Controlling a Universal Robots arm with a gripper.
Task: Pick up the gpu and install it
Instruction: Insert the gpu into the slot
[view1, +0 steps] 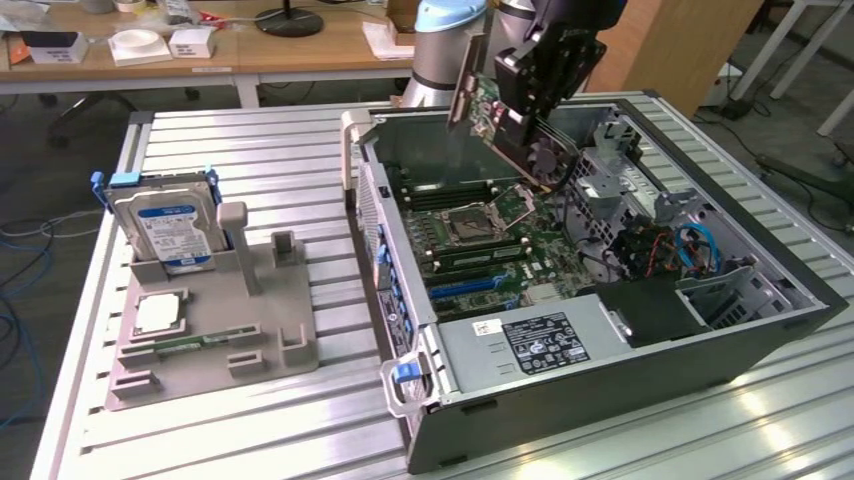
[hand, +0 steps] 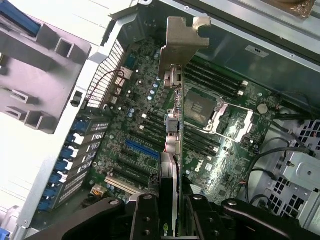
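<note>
Gripper (view1: 531, 110) (hand: 169, 212), partly closed, clamps the gpu (view1: 483, 112) (hand: 171, 125), tilted above the motherboard (view1: 494, 240) inside the open computer case (view1: 747, 330). The gray holder (view1: 280, 340) on the table carries an upright hard drive (view1: 167, 230).

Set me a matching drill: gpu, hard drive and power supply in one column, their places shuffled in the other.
1. gpu
2. hard drive
3. power supply

A. standing upright in the grey holder
B. fixed in a corner of the case
C. gripped by the hand above the open case

Pairs: 1-C, 2-A, 3-B
</note>
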